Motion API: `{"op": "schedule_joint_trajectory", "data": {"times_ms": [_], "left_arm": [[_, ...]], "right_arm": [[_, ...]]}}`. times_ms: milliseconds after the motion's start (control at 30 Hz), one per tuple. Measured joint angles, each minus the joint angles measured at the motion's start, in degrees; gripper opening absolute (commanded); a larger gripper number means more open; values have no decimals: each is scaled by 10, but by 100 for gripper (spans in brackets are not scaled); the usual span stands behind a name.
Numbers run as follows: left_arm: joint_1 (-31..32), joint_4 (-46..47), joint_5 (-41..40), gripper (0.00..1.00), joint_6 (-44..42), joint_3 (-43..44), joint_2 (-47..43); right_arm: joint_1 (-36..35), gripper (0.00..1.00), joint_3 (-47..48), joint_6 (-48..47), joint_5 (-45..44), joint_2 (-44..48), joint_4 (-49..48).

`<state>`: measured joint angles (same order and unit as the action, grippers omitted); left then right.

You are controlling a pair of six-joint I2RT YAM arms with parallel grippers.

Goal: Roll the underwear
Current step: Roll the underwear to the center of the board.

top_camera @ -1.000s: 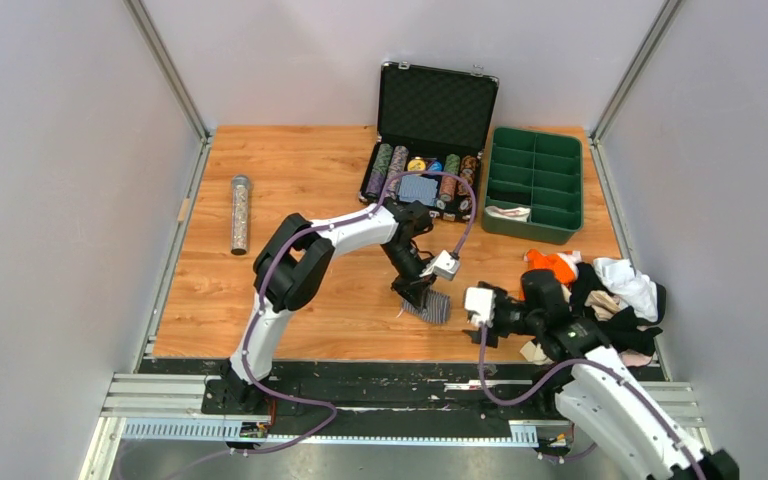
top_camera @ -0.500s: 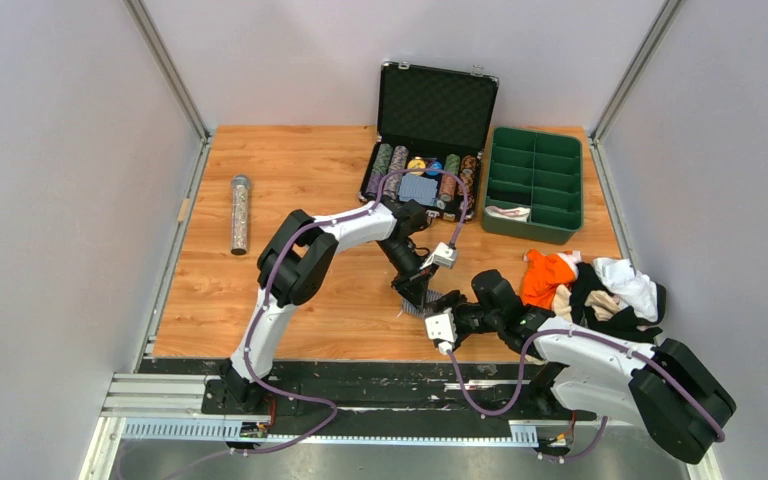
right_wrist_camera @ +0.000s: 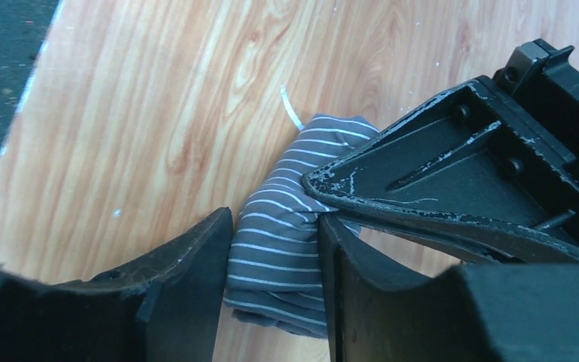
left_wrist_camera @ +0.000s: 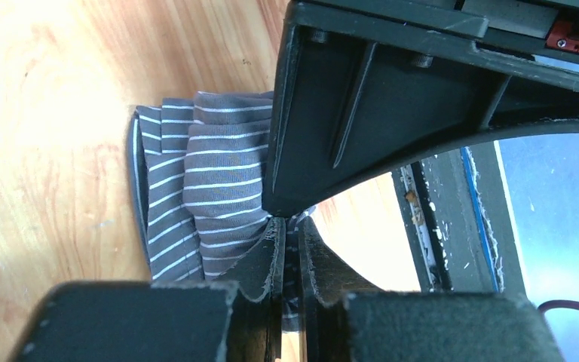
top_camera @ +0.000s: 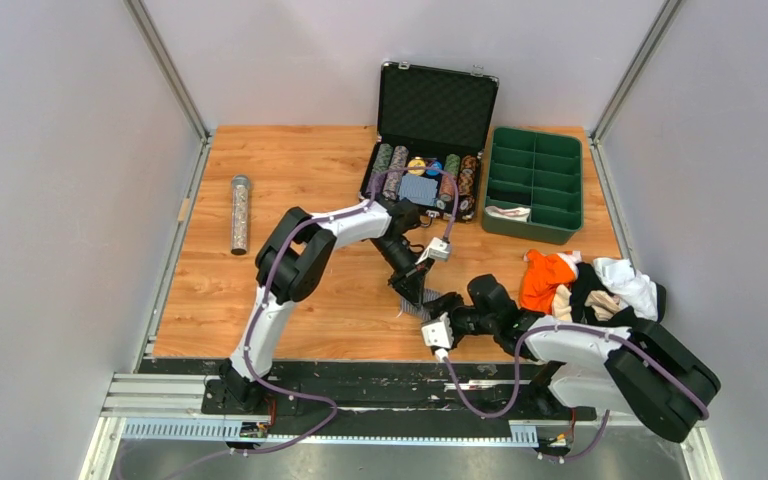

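Since the earlier frame the right arm has moved a short way to the left and come down; the left arm has shifted only slightly.

- **Right tool** [right_wrist_camera: 275,226]: jaws parted, one finger on each side of the rolled grey-and-white pinstriped underwear [right_wrist_camera: 279,256]. The roll lies on the desk [top_camera: 290,160] just inside the near edge. Whether the fingers press the cloth cannot be told.
- **Left tool** [left_wrist_camera: 290,234]: reaches down from the far side, jaws closed on a fold of the same garment.
- **Right edge:** heap of underwear [top_camera: 610,285] in orange, white, black and beige.
- **Far right corner:** green tray [top_camera: 532,232], with a pale cloth [top_camera: 508,212] in its near-left compartment.
- **Far edge, centre:** open black case [top_camera: 438,105] holding chips.
- **Left edge:** a tube [top_camera: 240,213] lying flat.
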<state>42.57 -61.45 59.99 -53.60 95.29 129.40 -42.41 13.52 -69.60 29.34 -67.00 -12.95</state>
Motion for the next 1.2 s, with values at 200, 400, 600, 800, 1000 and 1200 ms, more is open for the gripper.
{"op": "schedule_joint_trajectory", "data": {"times_ms": [200,400,600,800,1000,1200], "left_arm": [[-19,27,11,39,16,-34,-17],[-31,296,-18,60,78,-278,-201],[-2,581,-169,62,41,-520,-389],[58,799,-292,62,-59,-635,-399],[70,901,-330,62,-115,-654,-371],[76,956,-333,68,-143,-668,-368]], "right_arm": [[-3,19,26,-5,-13,-56,-42],[-4,9,59,20,-15,-59,7],[11,6,89,73,-9,-61,53],[32,5,99,107,7,-58,80],[38,5,101,125,7,-56,83],[44,4,103,141,12,-57,82]]}}
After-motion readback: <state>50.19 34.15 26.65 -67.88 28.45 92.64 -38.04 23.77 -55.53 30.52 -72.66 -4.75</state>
